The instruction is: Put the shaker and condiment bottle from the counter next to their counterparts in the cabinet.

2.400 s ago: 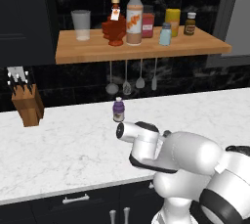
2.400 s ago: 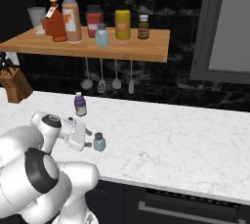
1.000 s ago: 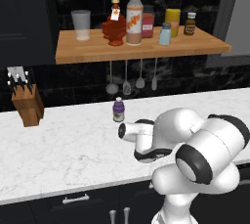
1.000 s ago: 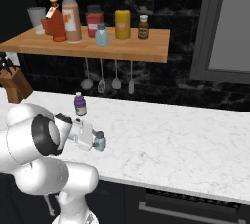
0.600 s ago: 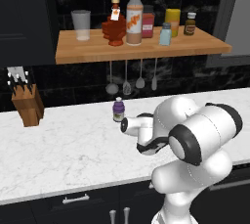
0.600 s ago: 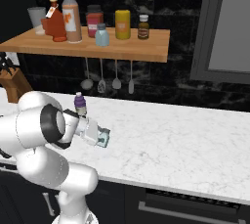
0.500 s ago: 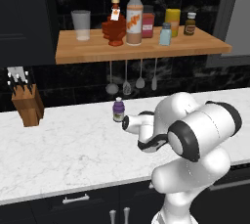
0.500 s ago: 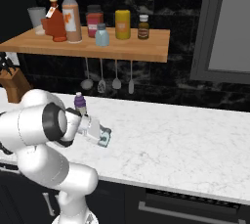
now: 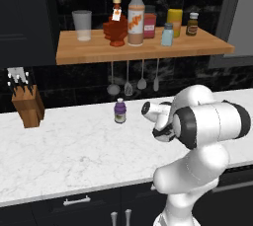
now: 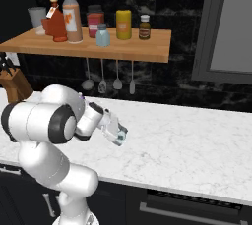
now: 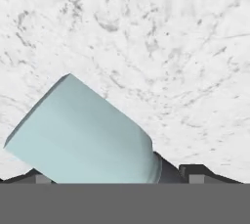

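**Counter** (image 9: 64, 156): white marble slab, taken as the reference for every place below.

**Shelf** (image 9: 89, 52): wooden board above the counter's back edge. The landing gap beside the shelf shaker is narrow. A crowded placing is judged likely to topple the neighbours.

**Gripper** (image 11: 114, 175): low over the counter's front part. Its fingertips (image 11: 195, 171) are set on either side of the shaker. They press on it. The hold is judged unsure.

**Tall bottle** (image 9: 136, 18): orange label, upright on the shelf above the counter. It is top-heavy and judged easy to knock on the way in.

**Red-brown bottle** (image 9: 117, 26): upright on the shelf above the counter, just beside the tall bottle. The condiment bottle's half of the task is still to be done.

**Shaker** (image 11: 83, 130): pale blue, tilted over the counter's front part, cap end towards the hand.
- A slip is judged possible if the smooth rounded body is pinched off-centre.
- A drop onto the counter, followed by a roll, is then to be expected.

**Shelf shaker** (image 9: 167, 34): the twin, upright above the counter, between two jars.

**Purple bottle** (image 9: 119, 111): upright towards the counter's back. It is the condiment bottle to be moved and is at risk from a swinging elbow.
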